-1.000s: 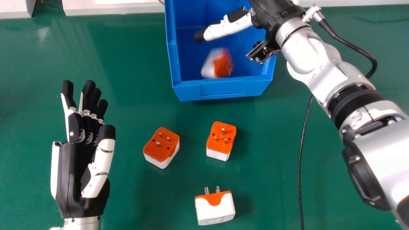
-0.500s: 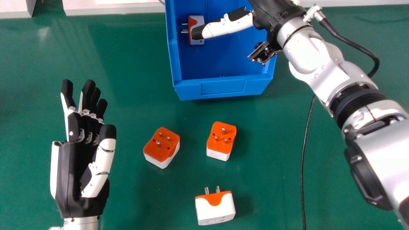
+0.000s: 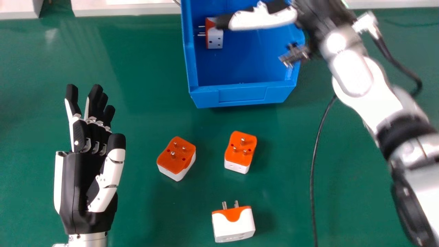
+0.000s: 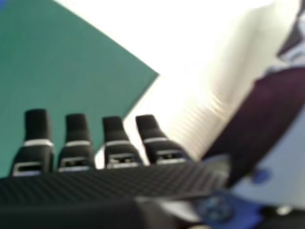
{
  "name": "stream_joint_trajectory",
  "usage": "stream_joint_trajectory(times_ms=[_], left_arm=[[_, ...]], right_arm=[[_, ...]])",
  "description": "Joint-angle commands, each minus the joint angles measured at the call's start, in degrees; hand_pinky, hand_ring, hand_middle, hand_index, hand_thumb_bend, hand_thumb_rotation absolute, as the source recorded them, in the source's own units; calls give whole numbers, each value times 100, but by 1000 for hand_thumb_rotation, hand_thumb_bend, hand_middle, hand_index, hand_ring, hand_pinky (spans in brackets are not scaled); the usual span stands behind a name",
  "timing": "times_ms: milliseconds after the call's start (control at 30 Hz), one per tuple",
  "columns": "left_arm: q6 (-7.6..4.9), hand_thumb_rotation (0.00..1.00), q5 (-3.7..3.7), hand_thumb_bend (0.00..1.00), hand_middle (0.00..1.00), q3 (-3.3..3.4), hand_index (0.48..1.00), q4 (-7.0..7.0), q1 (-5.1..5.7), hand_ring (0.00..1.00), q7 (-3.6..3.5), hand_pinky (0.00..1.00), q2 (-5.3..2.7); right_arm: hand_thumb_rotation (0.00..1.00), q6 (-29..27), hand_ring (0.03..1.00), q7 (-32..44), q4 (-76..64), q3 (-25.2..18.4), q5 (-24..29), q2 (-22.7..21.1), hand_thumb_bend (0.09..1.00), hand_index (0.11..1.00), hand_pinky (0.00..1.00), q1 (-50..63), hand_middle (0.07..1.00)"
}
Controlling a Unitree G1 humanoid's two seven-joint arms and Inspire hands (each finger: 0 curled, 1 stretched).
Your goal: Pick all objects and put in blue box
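One plug is seen inside the blue box, near its left wall. In front of the box, a left plug, a right plug and a closest plug are spread on the tabletop. Over the box, the right hand is opened wide, with nothing held. Left of the box, the left hand is opened, too.

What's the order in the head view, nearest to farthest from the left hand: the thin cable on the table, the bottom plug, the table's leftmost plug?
From the left hand:
1. Leftmost plug, to the hand's right, pins up
2. Bottom plug, farther right, near the view's bottom edge
3. Thin cable, right of both plugs
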Motion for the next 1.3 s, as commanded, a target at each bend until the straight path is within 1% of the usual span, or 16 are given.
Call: stream_joint_trajectory(times_ms=[0,100,167,200,267,333,400,500,700,767,833,933,1000,1100,1267], left_arm=[[-131,439,72,324,985,-8,946,-37,5,1000,47,1000,-23],[-143,456,111,329,985,-26,946,-35,8,1000,105,1000,-27],[-143,460,120,330,985,-40,946,-45,10,1000,122,1000,-28],[-137,466,122,331,985,-48,946,-65,18,1000,127,1000,-29],[-127,469,116,332,985,-58,946,-97,36,1000,129,1000,-31],[-117,472,96,332,985,-62,946,-100,42,1000,112,1000,-25],[-95,474,56,332,985,-56,947,-78,32,1000,77,1000,-11],[-66,476,23,332,985,-55,947,-73,26,1000,41,1000,-3],[-51,477,1,332,986,-56,948,-88,29,1000,-11,1000,-4],[-33,477,-51,332,986,-50,948,-72,28,1000,-65,1000,-1],[-27,477,-87,332,986,-49,949,-69,32,1000,-107,1000,0],[-18,477,-115,333,986,-48,950,-90,41,1000,-146,1000,2],[-18,477,-115,336,986,-49,951,-94,42,1000,-152,1000,3],[-39,478,-93,335,986,-51,952,-98,42,1000,-144,1000,2],[-72,477,-38,334,986,-54,953,-85,49,1000,-113,1000,-1]], right_arm=[[474,-463,791,98,-537,-237,305,-284,921,819,669,510,828],[434,-686,736,326,-1046,-363,548,-395,871,778,603,1160,777],[425,-806,725,470,-1331,-426,706,-447,861,769,588,1600,766],[407,-863,709,536,-1439,-455,780,-457,843,755,564,1800,750],[400,-977,704,598,-1652,-523,850,-462,837,750,555,2243,745],[383,-1053,694,603,-1821,-605,835,-435,835,742,543,2618,739],[369,-1094,686,561,-1956,-684,722,-414,836,738,533,2939,733],[360,-1094,678,517,-2149,-781,570,-384,841,733,530,3339,727],[353,-1067,683,466,-2325,-900,379,-263,853,748,588,3753,730],[345,-1120,684,522,-2172,-827,398,-182,854,750,594,3914,731],[329,-1122,690,578,-2071,-749,380,-116,854,752,605,4048,734],[321,-1053,694,673,-2055,-660,390,-59,854,753,613,4173,736],[312,-1022,701,689,-2046,-621,343,-23,854,754,617,4209,740],[300,-973,706,635,-1942,-584,168,26,862,754,620,4196,742],[283,-833,707,344,-1575,-505,-317,113,877,754,624,3982,744]])
